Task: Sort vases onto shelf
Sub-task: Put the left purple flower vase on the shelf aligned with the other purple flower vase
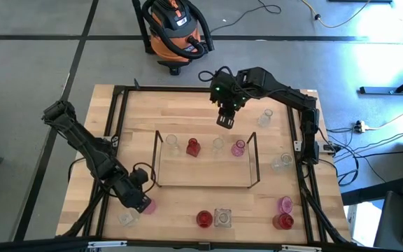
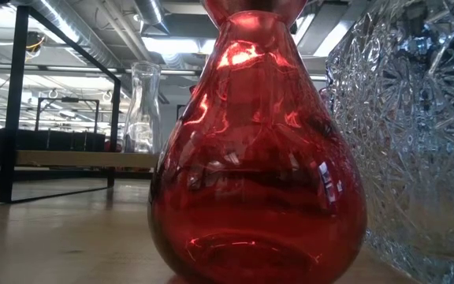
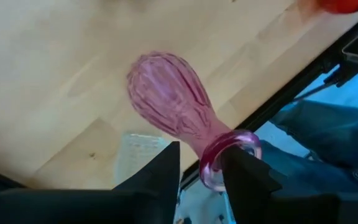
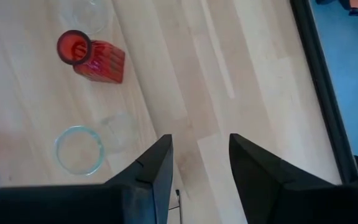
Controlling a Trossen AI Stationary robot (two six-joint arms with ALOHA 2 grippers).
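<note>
My left gripper [image 1: 140,201] [image 3: 207,171] is near the table's near-left corner, closing at the rim of a ribbed pink vase [image 3: 166,93] [image 1: 149,206]. A clear vase [image 1: 126,217] stands just beside it. My right gripper [image 1: 224,120] [image 4: 197,158] hangs open above bare wood, just beyond the far side of the wire shelf [image 1: 205,186]. Several vases stand in a row inside the shelf: clear [image 1: 173,145], red [image 1: 193,147] [image 4: 92,59], clear [image 1: 217,145] [image 4: 79,149] and pink [image 1: 238,148]. A red vase [image 1: 203,219] [image 2: 258,158] and a cut-glass one [image 1: 222,218] [image 2: 416,118] stand at the near edge. My left gripper is not yet pinching the pink vase: one finger is over the mouth, the other outside the flared rim [image 3: 232,158]. It comes from above, pointing down. The vase's body is below the fingers toward the wood; whether its base rests on the table I cannot tell.
More vases stand loose on the right side: clear [image 1: 265,117], clear [image 1: 282,162], pink [image 1: 285,204] and red [image 1: 283,221]. A black frame [image 1: 117,112] edges the table. An orange shop vacuum [image 1: 173,31] sits on the floor beyond the far edge.
</note>
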